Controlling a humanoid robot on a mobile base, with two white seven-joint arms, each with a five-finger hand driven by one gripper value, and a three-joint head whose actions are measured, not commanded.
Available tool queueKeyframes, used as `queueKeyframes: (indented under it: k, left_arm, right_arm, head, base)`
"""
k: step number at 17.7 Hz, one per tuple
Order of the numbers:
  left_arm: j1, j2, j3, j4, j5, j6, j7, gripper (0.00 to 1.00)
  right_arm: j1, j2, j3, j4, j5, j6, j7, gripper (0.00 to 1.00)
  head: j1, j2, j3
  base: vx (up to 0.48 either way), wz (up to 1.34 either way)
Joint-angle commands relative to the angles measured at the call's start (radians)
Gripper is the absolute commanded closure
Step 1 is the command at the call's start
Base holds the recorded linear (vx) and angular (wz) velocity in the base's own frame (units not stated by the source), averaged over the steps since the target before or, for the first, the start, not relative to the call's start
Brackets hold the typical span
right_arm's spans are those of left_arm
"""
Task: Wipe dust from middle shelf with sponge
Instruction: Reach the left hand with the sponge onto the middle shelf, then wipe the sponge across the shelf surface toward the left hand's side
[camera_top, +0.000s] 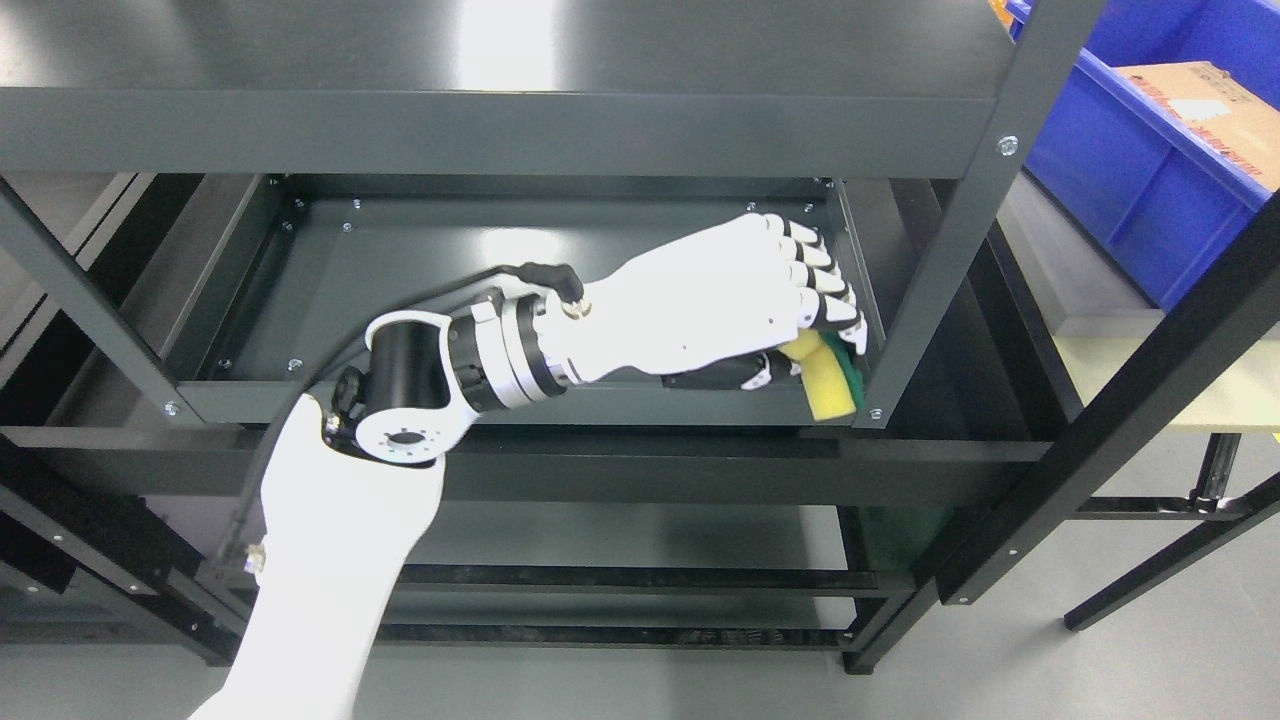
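Yellow-green blocky sponge (832, 384) is clenched in left hand (720, 300) on glossy metal middle shelf (400, 290).

The left hand (700, 305) reaches in from the lower left of the frame, lying across the middle shelf (400, 260) of a dark metal rack. Its fingers (815, 285) curl around a yellow and green sponge (832, 385) at the shelf's front right corner, beside the upright post (960, 210). A blue bin (1130, 170) sits in the upper right, holding a cardboard box (1215, 110).
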Motion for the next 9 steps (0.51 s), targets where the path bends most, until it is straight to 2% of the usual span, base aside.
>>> queueKeyframes:
  k: [1, 3, 4, 9]
  left_arm:
    - [-0.051, 0.017, 0.122, -0.103, 0.042, 0.0, -0.013, 1.0]
    - [-0.047, 0.017, 0.128, -0.103, 0.085, 0.0, -0.015, 1.0]
    - [-0.04, 0.047, 0.143, -0.103, 0.106, 0.0, -0.015, 1.0]
    - [0.013, 0.286, 0.245, -0.103, 0.3, 0.0, -0.013, 1.0]
  right_arm:
    - [0.0, -0.017, 0.0, -0.017, 0.0, 0.001, -0.001, 0.0]
    - [0.0, -0.017, 0.0, -0.017, 0.0, 0.001, -0.001, 0.0]
    - [0.0, -0.017, 0.0, -0.017, 0.0, 0.001, -0.001, 0.0]
    - [0.0, -0.017, 0.001, -0.017, 0.0, 0.001, -0.001, 0.0]
  head:
    - [0.0, 0.0, 0.0]
    - [0.0, 0.0, 0.0]
    - [0.0, 0.0, 0.0]
    - [0.0, 0.0, 0.0]
  base:
    - [0.0, 0.0]
    - [0.0, 0.0]
    - [0.0, 0.0]
    - [0.0, 0.0]
